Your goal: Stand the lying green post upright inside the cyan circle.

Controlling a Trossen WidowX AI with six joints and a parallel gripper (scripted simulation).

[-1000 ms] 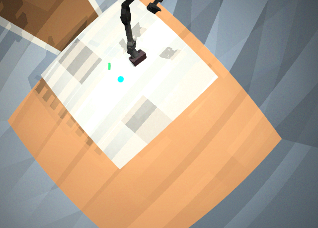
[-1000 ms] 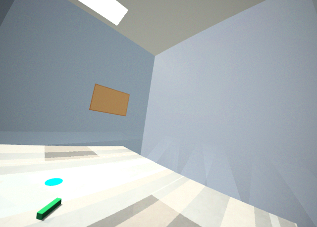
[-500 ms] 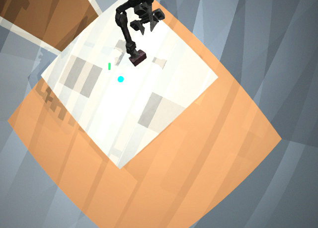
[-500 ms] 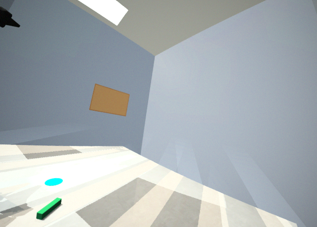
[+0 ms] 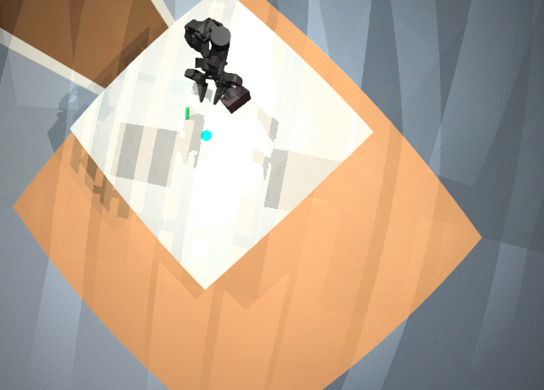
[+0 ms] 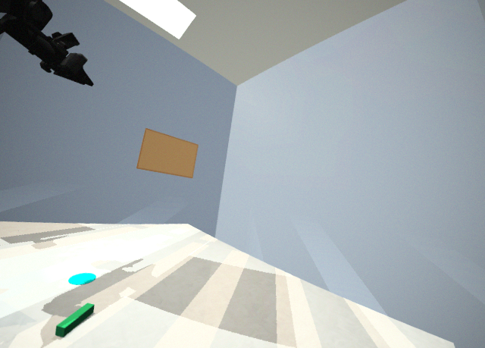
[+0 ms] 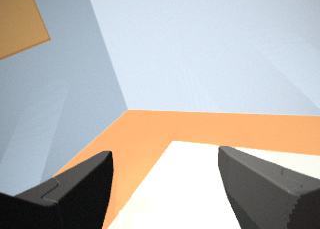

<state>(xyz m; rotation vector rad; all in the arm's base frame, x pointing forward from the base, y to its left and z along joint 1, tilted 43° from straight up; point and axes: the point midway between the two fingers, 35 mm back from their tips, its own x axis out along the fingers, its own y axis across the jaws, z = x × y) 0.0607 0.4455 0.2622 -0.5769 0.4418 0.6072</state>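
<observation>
Green post (image 6: 74,319) lies flat near cyan circle (image 6: 82,278); hand (image 6: 79,76) parted, high above.

No legible text — no labels anywhere

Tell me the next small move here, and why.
Probably lower the gripper toward the post. The post lies flat on the table, outside the circle, untouched. The gripper hangs high above it, partly open with nothing between its fingers, and the wrist view shows no post yet. So an approach seems to be the next move before any grasp.
</observation>
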